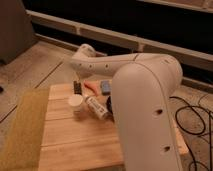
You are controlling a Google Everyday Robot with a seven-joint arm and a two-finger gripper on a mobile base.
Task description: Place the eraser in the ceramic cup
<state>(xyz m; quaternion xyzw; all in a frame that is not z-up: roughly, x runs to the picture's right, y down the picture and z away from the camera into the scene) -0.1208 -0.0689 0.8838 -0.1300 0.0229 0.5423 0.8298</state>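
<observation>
The ceramic cup (76, 103) is small and cream-white and stands upright on the wooden table (75, 137), left of centre. A small blue-grey block (105, 88), apparently the eraser, lies at the table's far edge, right of the cup. My gripper (76, 87) is hidden by the white arm (107, 65). It hangs behind and above the cup, to the left of the block. It is partly open, with nothing in it.
An orange item (91, 85) lies between a dark object and the block. A white bottle (97, 108) lies on its side right of the cup. A black bowl (108, 106) is mostly hidden behind my bulky forearm (147, 115). A yellow-green mat (20, 130) lies on the floor to the table's left.
</observation>
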